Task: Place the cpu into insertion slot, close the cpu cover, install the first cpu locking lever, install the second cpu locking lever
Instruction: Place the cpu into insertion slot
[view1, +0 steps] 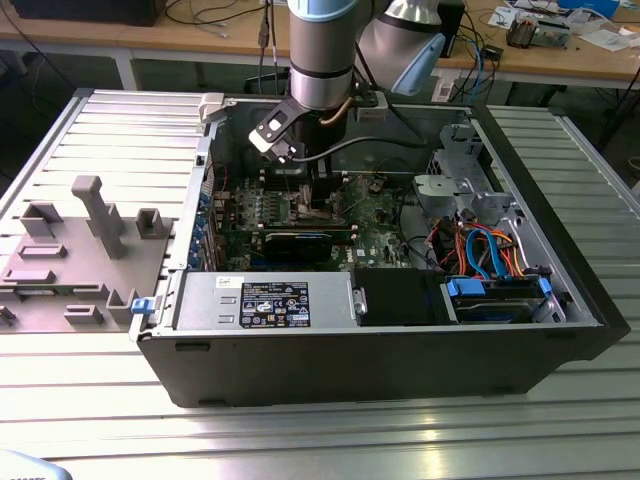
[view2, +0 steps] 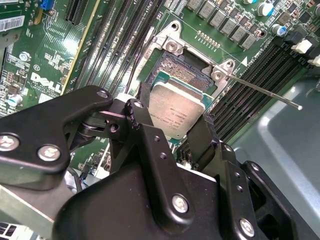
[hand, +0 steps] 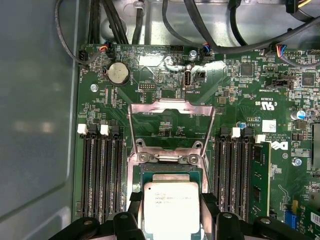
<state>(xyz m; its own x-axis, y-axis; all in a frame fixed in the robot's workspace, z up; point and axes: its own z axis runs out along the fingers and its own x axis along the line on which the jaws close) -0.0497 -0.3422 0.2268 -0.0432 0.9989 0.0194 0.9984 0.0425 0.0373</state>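
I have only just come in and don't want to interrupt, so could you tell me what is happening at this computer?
The robot arm is reaching down into the open computer case. Its gripper holds the cpu by two opposite edges right over the insertion slot on the motherboard; whether it is seated I cannot tell. The cpu cover is flipped open, and a thin locking lever sticks out unlatched.

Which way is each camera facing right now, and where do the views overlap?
Exterior view: off the arm, looking down into the open computer case; the arm reaches in.
First wrist view: on the wrist, facing the motherboard and open cover; the claw shows.
Second wrist view: on the wrist, slanting past the claw's body at the socket.
Shared: both wrist views show the claw gripping the chip.
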